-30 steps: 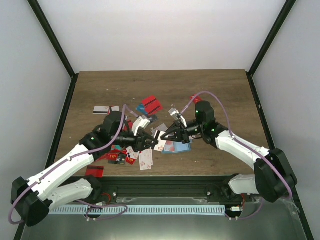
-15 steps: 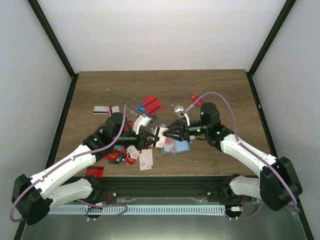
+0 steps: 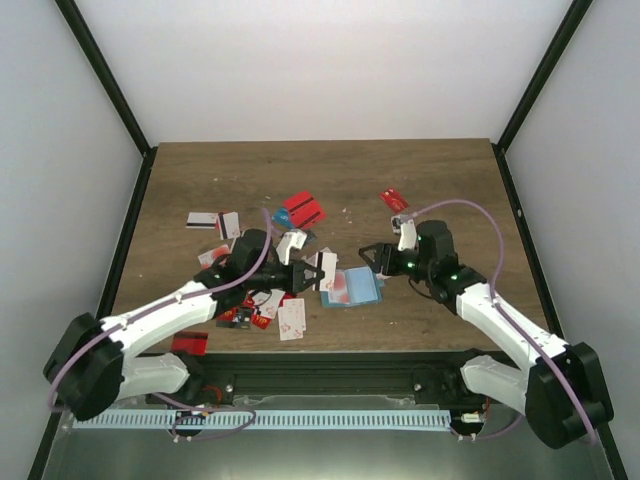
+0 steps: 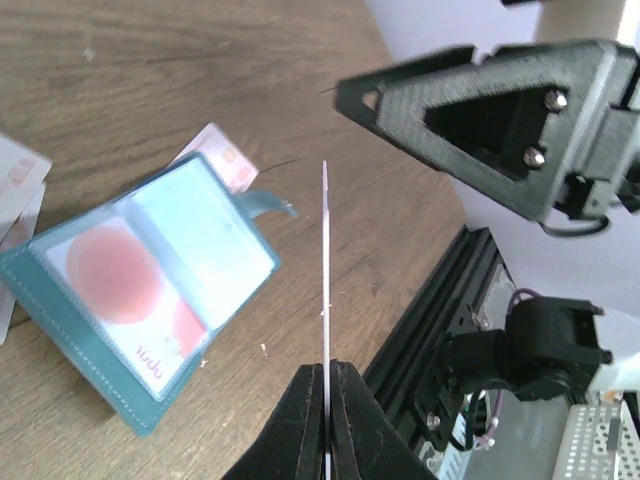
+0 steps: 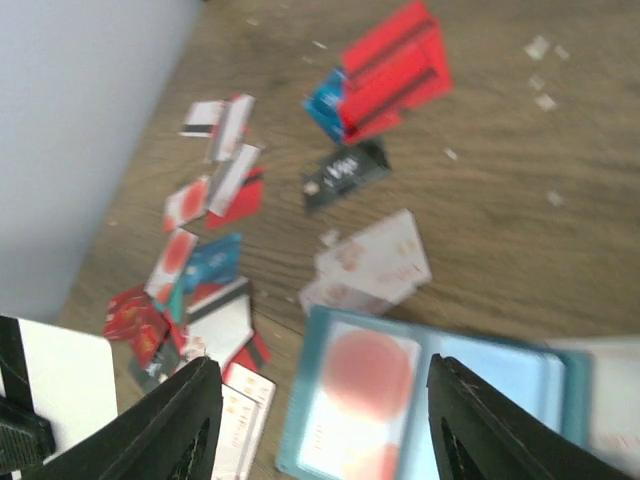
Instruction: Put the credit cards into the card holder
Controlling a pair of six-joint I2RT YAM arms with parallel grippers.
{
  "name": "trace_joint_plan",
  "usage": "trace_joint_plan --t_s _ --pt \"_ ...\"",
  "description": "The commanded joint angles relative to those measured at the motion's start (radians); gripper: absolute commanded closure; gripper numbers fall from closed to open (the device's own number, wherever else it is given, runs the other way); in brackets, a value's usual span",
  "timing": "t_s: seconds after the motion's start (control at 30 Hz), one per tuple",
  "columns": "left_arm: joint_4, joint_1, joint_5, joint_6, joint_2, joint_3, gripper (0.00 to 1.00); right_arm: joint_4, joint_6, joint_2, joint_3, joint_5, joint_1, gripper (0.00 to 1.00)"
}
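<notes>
The card holder [image 3: 352,287] lies open on the table, teal outside, light blue inside, with a white and red card in one pocket [image 4: 125,290]. My left gripper [image 3: 312,272] is shut on a white credit card [image 4: 325,260], held on edge just left of the holder and above the table. My right gripper [image 3: 372,255] hangs open and empty just right of the holder [image 5: 430,400]. In the right wrist view the held card [image 5: 50,385] shows a black stripe. Many more credit cards [image 3: 262,300] lie scattered left of the holder.
Two red cards [image 3: 303,210] lie behind the holder, a single red one [image 3: 394,198] at the right, and striped ones [image 3: 205,220] at the far left. A red card [image 3: 190,343] sits at the front edge. A dark card [image 5: 345,170] and white cards [image 5: 370,265] lie close behind the holder.
My right gripper has opened, let go of the white card and drawn back to the right. The left gripper has shut on that card and now holds it alone.
</notes>
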Motion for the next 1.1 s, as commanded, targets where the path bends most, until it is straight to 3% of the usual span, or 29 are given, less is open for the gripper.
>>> trace_joint_plan --t_s 0.0,0.17,0.33,0.47,0.83,0.97,1.07 --pt "0.149 0.000 -0.035 -0.164 0.095 -0.024 0.96 -0.091 0.056 0.002 -0.048 0.109 -0.008 0.43" --pt "0.199 0.000 0.024 -0.257 0.263 0.013 0.96 -0.074 0.074 0.039 -0.097 0.116 -0.006 0.45" --pt "0.002 0.002 0.073 -0.181 0.398 0.123 0.96 -0.078 0.073 0.096 -0.103 0.116 -0.008 0.49" --pt "-0.086 0.002 0.080 -0.120 0.446 0.182 0.96 -0.068 0.071 0.121 -0.115 0.131 -0.008 0.50" --pt "-0.103 0.001 0.095 -0.137 0.548 0.217 0.96 -0.043 0.059 0.187 -0.125 0.144 -0.007 0.59" --pt "-0.105 0.001 0.088 -0.134 0.556 0.221 0.96 -0.064 0.050 0.181 -0.122 0.171 -0.007 0.57" --pt "-0.112 0.001 0.082 -0.131 0.552 0.224 0.96 -0.085 0.037 0.170 -0.115 0.181 -0.006 0.48"
